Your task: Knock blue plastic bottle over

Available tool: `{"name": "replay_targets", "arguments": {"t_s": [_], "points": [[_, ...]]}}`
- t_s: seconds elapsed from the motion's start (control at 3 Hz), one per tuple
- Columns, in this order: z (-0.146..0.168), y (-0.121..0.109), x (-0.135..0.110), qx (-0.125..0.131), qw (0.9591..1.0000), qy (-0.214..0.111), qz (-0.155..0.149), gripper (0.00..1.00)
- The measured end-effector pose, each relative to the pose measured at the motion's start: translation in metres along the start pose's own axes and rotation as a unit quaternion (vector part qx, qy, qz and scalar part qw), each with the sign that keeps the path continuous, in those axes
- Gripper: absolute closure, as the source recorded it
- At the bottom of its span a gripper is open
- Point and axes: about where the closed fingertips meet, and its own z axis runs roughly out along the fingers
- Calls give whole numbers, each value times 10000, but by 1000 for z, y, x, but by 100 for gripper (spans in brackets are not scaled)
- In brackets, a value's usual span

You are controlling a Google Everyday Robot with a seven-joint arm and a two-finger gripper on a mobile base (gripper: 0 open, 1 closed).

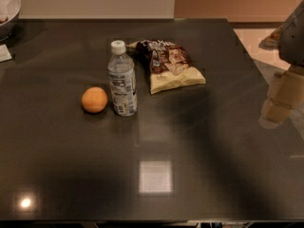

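Note:
The blue plastic bottle (122, 80) stands upright on the dark table (199, 165), left of centre. It is clear and bluish with a white cap and a pale label. An orange fruit (94, 100) lies close beside it on its left, a small gap apart. My gripper (278, 106) is at the far right of the view, over the table's right edge, well away from the bottle, and it holds nothing that I can see.
A brown-and-cream snack bag (168, 65) lies flat behind and to the right of the bottle. The rim of a bowl (9, 11) shows at the far left corner, with a white scrap (4, 53) next to it.

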Motion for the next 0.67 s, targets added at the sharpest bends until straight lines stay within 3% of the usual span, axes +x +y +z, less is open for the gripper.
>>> {"name": "replay_targets", "arguments": {"t_s": [0.67], "points": [[0,-4,-2,9,10000,-77,44,0]]}}
